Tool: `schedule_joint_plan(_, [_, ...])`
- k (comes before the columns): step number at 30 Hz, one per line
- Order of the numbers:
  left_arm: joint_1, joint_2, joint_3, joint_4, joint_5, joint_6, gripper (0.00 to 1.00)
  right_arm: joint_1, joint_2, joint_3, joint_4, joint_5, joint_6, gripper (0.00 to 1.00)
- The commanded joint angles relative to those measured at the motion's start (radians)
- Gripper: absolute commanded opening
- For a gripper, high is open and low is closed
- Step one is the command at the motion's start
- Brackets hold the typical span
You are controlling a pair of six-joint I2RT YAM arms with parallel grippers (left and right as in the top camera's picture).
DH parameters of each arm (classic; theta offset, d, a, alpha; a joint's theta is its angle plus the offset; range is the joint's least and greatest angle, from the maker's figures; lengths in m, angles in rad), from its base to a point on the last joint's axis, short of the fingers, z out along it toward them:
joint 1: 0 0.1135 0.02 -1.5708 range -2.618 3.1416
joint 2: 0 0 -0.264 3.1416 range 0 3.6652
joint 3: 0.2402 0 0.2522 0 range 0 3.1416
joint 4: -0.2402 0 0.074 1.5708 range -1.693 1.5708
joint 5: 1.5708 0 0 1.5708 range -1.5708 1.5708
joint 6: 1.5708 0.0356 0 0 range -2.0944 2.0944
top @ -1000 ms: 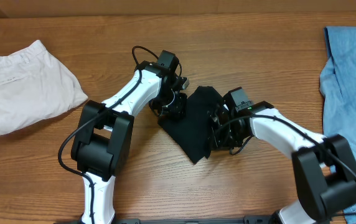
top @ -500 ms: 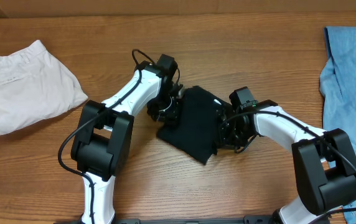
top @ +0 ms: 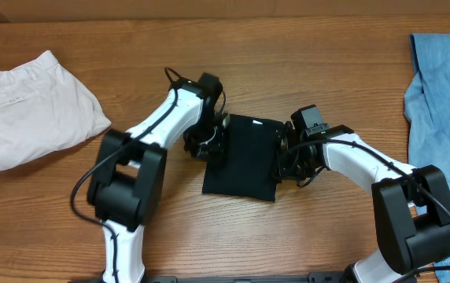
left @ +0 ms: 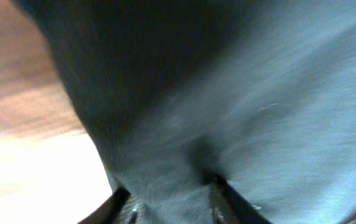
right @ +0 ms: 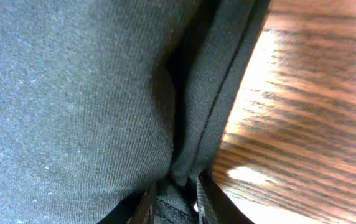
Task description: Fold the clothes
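Between my two grippers lies the black shirt (top: pixel 242 157), folded down to a neat dark rectangle and flat on the wooden table (top: pixel 288 71). My left gripper (top: pixel 212 141) is right at the shirt's left edge. The close view is blurred, but cloth bunches into a crease and runs down between my fingers (left: pixel 123 208), which are part open, not pinching it. My right gripper (top: pixel 286 157) is at the shirt's right edge. There the view is sharp: a doubled hem drops straight between my fingers (right: pixel 206 198), and they are part open around it, bare wood just beyond. Well off to the shirt's left sit the white trousers (top: pixel 32 110), loosely folded. Far to its right, the light blue jeans (top: pixel 441 141) lie along the table's edge.
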Motion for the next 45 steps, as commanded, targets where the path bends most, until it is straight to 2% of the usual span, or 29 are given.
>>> schedule_joint_plan(1, [0.010, -0.157, 0.003, 0.071, -0.077, -0.002, 0.68, -0.021, 0.032, -0.008, 0.008, 0.156, -0.007, 0.27])
schedule_joint_plan(3, [0.014, -0.180, 0.003, 0.117, -0.108, -0.001, 0.83, -0.021, 0.032, -0.008, 0.005, 0.156, -0.007, 0.27])
schedule_joint_plan(5, [0.025, -0.183, 0.003, 0.153, -0.134, -0.001, 0.86, -0.021, 0.032, -0.008, 0.000, 0.156, -0.007, 0.27])
schedule_joint_plan(14, [0.066, -0.039, 0.003, 0.206, -0.124, 0.000, 0.84, -0.021, 0.032, -0.008, -0.009, 0.157, -0.008, 0.27])
schedule_joint_plan(22, [0.060, 0.095, 0.003, 0.324, 0.122, 0.102, 0.82, -0.021, 0.032, -0.008, -0.010, 0.172, -0.007, 0.27])
schedule_joint_plan(24, [0.052, 0.111, 0.003, 0.340, 0.146, 0.113, 0.81, -0.021, 0.032, -0.008, -0.011, 0.172, -0.007, 0.27])
schedule_joint_plan(25, [0.049, 0.114, 0.003, 0.346, 0.147, 0.113, 0.77, -0.021, 0.032, -0.008, -0.011, 0.172, -0.007, 0.27])
schedule_joint_plan(27, [0.047, 0.119, 0.003, 0.356, 0.149, 0.115, 0.56, -0.021, 0.032, -0.008, -0.011, 0.172, -0.007, 0.27])
schedule_joint_plan(29, [0.047, 0.119, 0.003, 0.357, 0.163, 0.143, 0.27, -0.021, 0.032, -0.008, -0.011, 0.172, -0.007, 0.27])
schedule_joint_plan(31, [0.048, 0.119, 0.003, 0.355, 0.167, 0.158, 0.07, -0.021, 0.032, -0.008, -0.011, 0.172, -0.007, 0.27])
schedule_joint_plan(32, [0.051, 0.119, 0.003, 0.352, 0.163, 0.157, 0.04, -0.021, 0.032, -0.008, -0.011, 0.172, -0.007, 0.27])
schedule_joint_plan(36, [0.068, 0.100, 0.018, 0.305, 0.100, 0.157, 0.04, -0.021, 0.031, -0.002, -0.024, 0.182, -0.007, 0.27])
schedule_joint_plan(45, [0.148, -0.169, 0.035, 0.128, -0.367, 0.056, 0.04, -0.042, -0.077, 0.121, -0.156, 0.277, 0.003, 0.26])
